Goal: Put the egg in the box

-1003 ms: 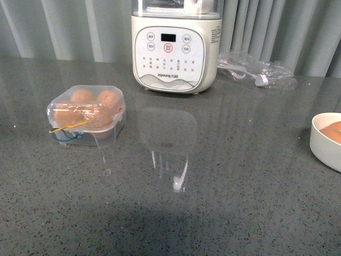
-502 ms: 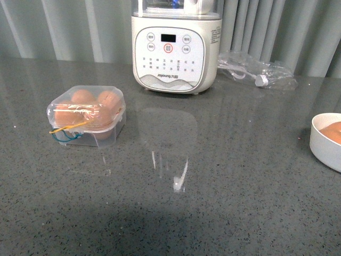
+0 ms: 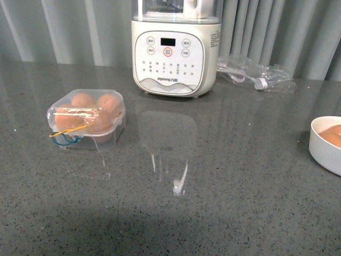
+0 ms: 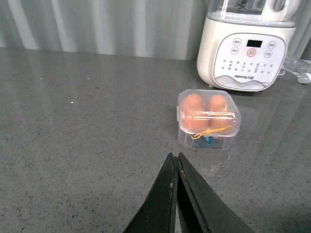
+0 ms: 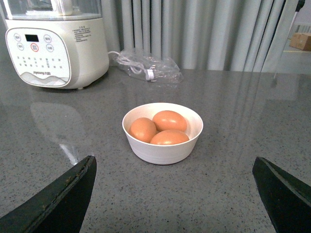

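Front view tilted slightly, nothing grasped: left gripper [image 4: 176,160] closed before shut box [image 4: 208,118], right gripper [image 5: 172,167] wide before bowl [image 5: 162,150] of eggs [image 5: 169,120].

bowl [image 3: 324,145]: cut by front view's edge | box [image 3: 86,118]: front eggs blurred behind lid

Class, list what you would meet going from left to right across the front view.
Clear plastic egg box with closed lid and yellow and blue bands → cream-white kitchen appliance with a button panel → crumpled clear plastic bag holding a cord → white round bowl at the right edge.
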### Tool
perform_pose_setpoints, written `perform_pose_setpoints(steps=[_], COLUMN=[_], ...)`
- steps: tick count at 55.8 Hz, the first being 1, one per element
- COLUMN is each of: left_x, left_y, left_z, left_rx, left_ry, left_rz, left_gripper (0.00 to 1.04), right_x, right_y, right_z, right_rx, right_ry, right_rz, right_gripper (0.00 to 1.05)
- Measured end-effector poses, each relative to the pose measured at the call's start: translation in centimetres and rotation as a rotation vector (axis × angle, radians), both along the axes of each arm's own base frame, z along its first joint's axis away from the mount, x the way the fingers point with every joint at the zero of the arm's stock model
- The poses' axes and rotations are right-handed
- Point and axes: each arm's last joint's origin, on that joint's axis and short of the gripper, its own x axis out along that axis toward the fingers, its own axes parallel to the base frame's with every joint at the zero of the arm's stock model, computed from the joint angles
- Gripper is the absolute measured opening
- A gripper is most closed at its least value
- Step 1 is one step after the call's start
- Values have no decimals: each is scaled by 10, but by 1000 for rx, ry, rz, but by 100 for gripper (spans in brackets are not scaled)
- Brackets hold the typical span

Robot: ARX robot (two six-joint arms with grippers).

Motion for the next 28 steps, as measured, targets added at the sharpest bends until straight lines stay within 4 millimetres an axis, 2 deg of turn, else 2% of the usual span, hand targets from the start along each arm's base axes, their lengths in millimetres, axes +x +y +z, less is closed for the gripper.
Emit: perform_pose_setpoints(steps=[17,28], left_x=[-4,-15], left_y=[0,0], left_z=[-16,-23], left_rx=[0,0], left_ry=[-1,-5], left_rz=[0,0], left_gripper=[4,4], right_x=[0,0], right_y=[0,0], right_z=[0,0], right_rx=[0,0], right_ry=[0,0], right_rz=[0,0], right_gripper=[97,97])
